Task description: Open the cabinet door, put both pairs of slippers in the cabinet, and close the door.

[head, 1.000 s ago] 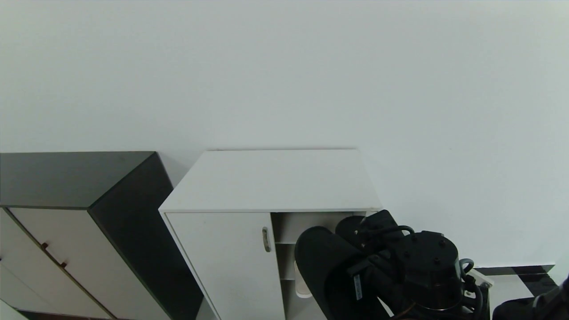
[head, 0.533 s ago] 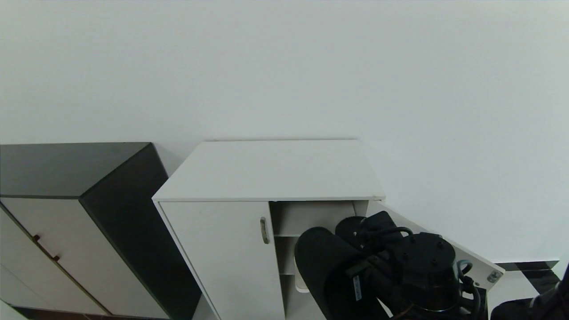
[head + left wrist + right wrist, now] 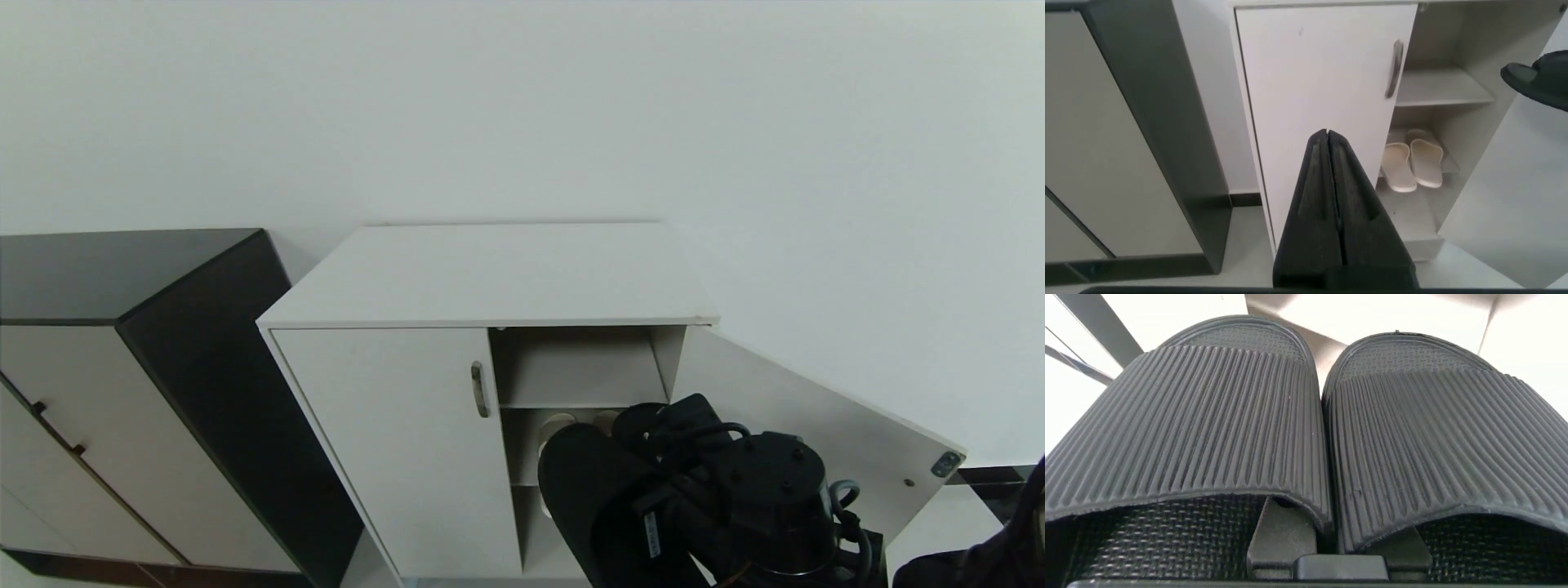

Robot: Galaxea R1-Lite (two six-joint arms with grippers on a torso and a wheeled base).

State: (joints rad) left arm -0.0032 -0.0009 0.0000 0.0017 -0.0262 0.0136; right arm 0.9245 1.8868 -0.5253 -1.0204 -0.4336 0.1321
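Two black slippers (image 3: 1208, 416) sit clamped in the right fingers (image 3: 1278, 539); left fingers (image 3: 1319, 188) pressed together.

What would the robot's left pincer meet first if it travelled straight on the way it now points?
Most likely the closed white left-hand cabinet door: the shut left pincer aims at its flat panel, to one side of the grey metal handle. Depth is unclear, but nothing seems to lie between.
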